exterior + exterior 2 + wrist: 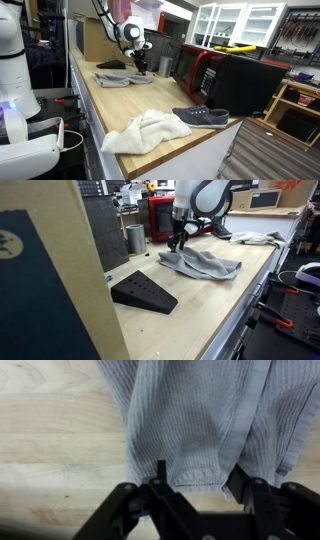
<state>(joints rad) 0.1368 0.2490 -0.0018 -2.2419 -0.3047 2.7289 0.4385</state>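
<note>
A grey ribbed cloth [200, 415] lies crumpled on the light wooden table [50, 450]; it shows in both exterior views [122, 78] [205, 265]. My gripper [200, 485] is low over the cloth's hemmed edge, with one finger on each side of the hem. The fingers stand apart and the gripper is open. In the exterior views the gripper [140, 64] [177, 240] points down at the cloth's end. I cannot tell whether the fingertips touch the cloth.
A white towel [145, 130] and a dark grey item [200, 117] lie near the table's end. A red and black microwave [245, 85] stands along one side. A black wedge [143, 292], a metal can [135, 237] and a cardboard panel [50, 280] are nearby.
</note>
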